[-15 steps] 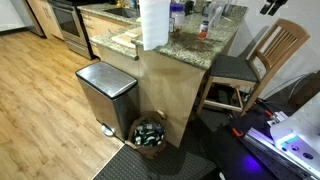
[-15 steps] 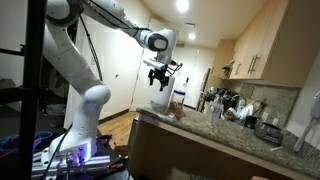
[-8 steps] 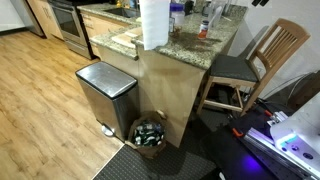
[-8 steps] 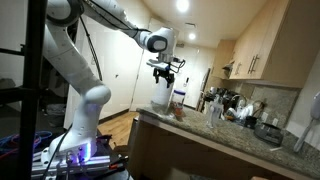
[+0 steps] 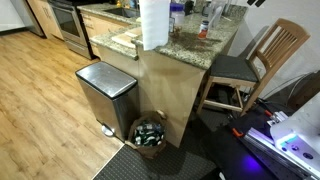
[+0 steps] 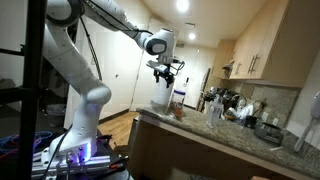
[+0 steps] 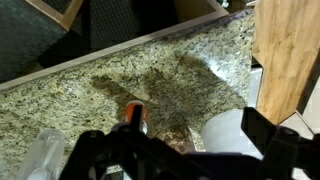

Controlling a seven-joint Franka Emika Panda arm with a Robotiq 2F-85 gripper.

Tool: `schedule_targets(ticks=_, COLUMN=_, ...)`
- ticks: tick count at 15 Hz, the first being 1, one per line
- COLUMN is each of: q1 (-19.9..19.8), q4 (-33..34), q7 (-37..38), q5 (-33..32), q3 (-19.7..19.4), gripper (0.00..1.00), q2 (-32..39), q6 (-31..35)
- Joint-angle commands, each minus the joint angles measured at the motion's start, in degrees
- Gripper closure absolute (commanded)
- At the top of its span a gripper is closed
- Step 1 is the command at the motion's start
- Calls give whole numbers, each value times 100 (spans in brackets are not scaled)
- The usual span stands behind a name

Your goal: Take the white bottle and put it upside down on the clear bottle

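Hand (image 6: 163, 72) spread open above desk (image 5: 190, 45)

High over the granite desk the hand is held with its jaws wide apart and nothing gripped. In the wrist view an orange-and-white bottle (image 7: 135, 112), apparently the white bottle, is seen upright on the desk below the hand, untouched. The clear bottle (image 7: 45, 155) is seen near it, toward the lower left corner. A white roll (image 6: 160, 98) is seen standing near the desk's edge, below the hand in an exterior view.
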Motion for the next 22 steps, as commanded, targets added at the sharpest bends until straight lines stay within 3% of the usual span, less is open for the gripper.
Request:
schedule_targets(ticks=1, q1=-43, q4=11, q7=-25, q5=35, q3=37, gripper=0, q2=10, q6=-13)
schedule_targets(ticks=2, q1=-43, q4=11, q7=-25, q5=35, q3=37, gripper=0, q2=10, q6=-13)
schedule_targets(ticks=4, q1=149, q4=-281, q7=-708, q5=3, q3=-118, gripper=5, q2=-249, q6=769)
schedule_targets(ticks=7, q1=262, q4=-1061, q7=-1629, q5=-77, q3=-554, gripper=0, q2=-545, q6=1948)
schedule_targets(ticks=10, q1=461, q4=-1978, q7=-2747, q5=49, q3=-1469, gripper=0, q2=-871, q6=3341)
schedule_targets(ticks=12, q1=1198, q4=-1610, q7=-3512, q5=527, q3=-2476, gripper=0, q2=-234, q6=4242)
schedule_targets(ticks=13, q1=1548, q4=-1682, q7=-3769, q5=683, q3=-2921, gripper=0, q2=-406, q6=4536)
schedule_targets(ticks=14, q1=964, q4=-1662, q7=-3122, q5=249, q3=-2286, gripper=0, q2=-488, q6=3962)
schedule_targets(ticks=15, q1=1189, q4=-1628, q7=-3260, q5=252, q3=-2597, gripper=0, q2=-471, q6=4069)
schedule_targets(ticks=16, q1=1212, q4=-1592, q7=-3220, q5=218, q3=-2622, gripper=0, q2=-471, q6=4046)
schedule_targets(ticks=19, q1=1153, q4=-1573, q7=-3048, q5=207, q3=-2398, gripper=0, q2=-481, q6=4036)
schedule_targets(ticks=20, q1=1435, q4=-1496, q7=-3226, q5=261, q3=-2711, gripper=0, q2=-357, q6=4100)
schedule_targets(ticks=22, q1=2379, q4=-1461, q7=-3679, q5=503, q3=-3567, gripper=0, q2=-420, q6=4588)
